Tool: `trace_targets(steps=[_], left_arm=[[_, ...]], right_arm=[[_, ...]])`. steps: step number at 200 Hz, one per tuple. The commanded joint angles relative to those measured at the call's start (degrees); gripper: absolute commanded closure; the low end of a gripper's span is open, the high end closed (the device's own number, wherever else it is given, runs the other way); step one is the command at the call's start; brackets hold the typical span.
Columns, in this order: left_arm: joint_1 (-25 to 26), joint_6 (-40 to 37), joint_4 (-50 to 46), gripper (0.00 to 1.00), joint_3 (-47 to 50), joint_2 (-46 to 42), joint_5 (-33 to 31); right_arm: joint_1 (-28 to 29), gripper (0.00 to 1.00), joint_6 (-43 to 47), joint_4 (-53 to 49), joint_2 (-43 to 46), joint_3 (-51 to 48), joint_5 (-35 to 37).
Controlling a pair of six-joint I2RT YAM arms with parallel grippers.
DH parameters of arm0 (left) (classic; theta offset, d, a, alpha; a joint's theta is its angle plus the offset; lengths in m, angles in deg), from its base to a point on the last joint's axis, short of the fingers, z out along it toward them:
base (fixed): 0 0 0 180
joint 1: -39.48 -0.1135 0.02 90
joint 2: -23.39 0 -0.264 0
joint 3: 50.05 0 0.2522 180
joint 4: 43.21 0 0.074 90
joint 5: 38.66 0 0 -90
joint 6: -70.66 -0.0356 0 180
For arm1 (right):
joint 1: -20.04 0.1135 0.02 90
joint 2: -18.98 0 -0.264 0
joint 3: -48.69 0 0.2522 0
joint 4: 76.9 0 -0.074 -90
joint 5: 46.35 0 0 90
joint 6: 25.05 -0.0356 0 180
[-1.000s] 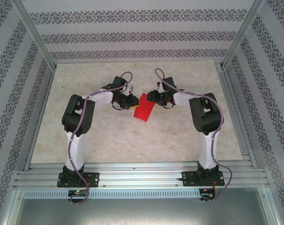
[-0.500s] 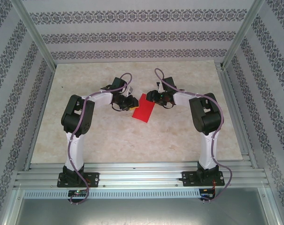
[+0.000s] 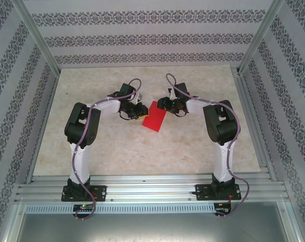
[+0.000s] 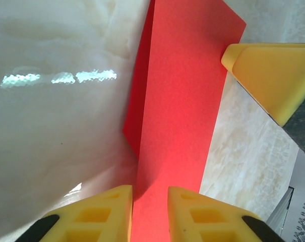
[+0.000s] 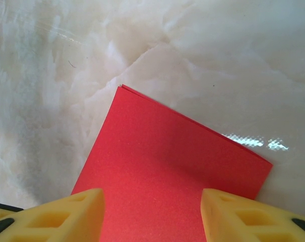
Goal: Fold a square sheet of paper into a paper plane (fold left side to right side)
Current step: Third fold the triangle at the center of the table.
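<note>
The sheet of paper [image 3: 155,118] lies on the pale marbled surface [image 3: 142,156] midway between the two arms, doubled over into a narrow red rectangle. Its long axis runs diagonally in the overhead view, from far-right to near-left. In the right wrist view the stacked layers show at the far edge.

The left claw [image 4: 149,201] stands at the left long edge, fingers only narrowly parted, with red paper visible in the slit; no pinch is evident. The right claw [image 5: 152,206] is partly open above the far end.

Handling, as judged: the sheet is very light, thin and limp, likely to skate on the glossy surface and to keep any stray crease. Pin one end flat, then lift a free long edge rather than the folded one.
</note>
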Motion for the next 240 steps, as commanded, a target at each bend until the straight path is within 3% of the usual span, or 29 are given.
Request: trace_targets(steps=[1,48,97,128,150,188,240], left_arm=[[0.59,0.02,2.33,0.79,0.33,-2.65,0.78],[1.02,0.02,2.18,0.90,0.19,-2.52,1.05],[1.90,2.22,3.28,0.97,1.58,-3.86,0.45],[2.73,5.39,4.68,0.99,2.98,-5.24,-0.64],[3.13,7.06,5.44,1.00,3.21,-5.41,-0.20],[3.32,7.75,5.07,1.00,2.95,-5.42,0.10],[3.37,7.86,5.23,1.00,3.38,-5.41,0.47]], right_arm=[[-0.54,0.46,1.39,0.28,-0.19,-0.36,1.00],[-0.77,0.45,2.69,1.96,2.68,-1.60,1.43],[0.83,0.35,11.63,6.28,17.33,-12.97,7.28],[7.81,0.28,21.12,9.97,29.04,-26.28,15.50],[16.68,0.27,28.04,15.36,33.93,-34.58,21.72],[26.60,0.27,33.98,17.09,29.91,-34.52,31.06],[27.46,0.27,35.21,17.27,22.71,-28.07,36.52]])
